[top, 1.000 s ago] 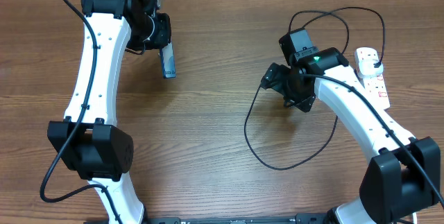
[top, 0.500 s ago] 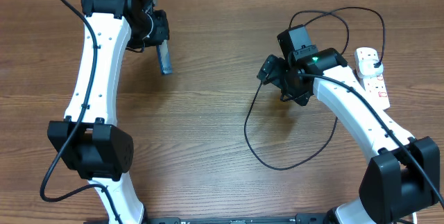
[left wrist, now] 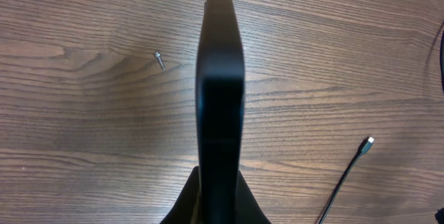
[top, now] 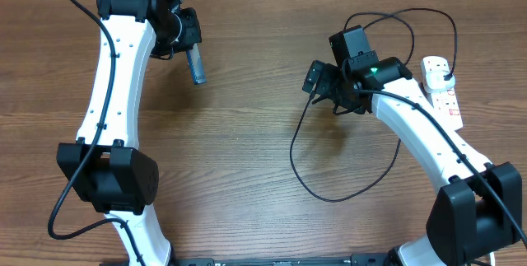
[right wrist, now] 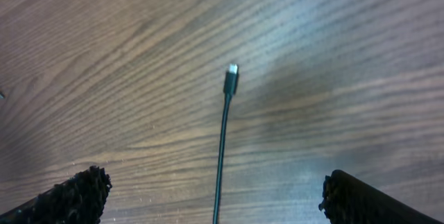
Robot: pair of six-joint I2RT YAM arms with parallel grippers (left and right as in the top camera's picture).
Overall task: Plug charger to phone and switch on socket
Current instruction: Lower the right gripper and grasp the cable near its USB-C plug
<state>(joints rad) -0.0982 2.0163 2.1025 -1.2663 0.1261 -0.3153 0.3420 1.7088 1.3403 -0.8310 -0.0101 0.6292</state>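
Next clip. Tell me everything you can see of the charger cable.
The charger is a thin black cable lying slack in loose loops on the wooden table. Its small silver-tipped connector rests free on the wood, plugged into nothing. The open fingers of the right gripper flank the cable behind it without touching. The far end runs to a black plug that seems seated in the white power strip.

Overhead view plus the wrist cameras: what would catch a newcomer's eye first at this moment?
The phone, clamped edge-on in the left gripper at the upper left of the overhead view, fills the middle of the left wrist view. At the centre right, the right gripper hangs wide open over the charger, whose connector tip lies on the wooden table. The white socket sits at the right edge.
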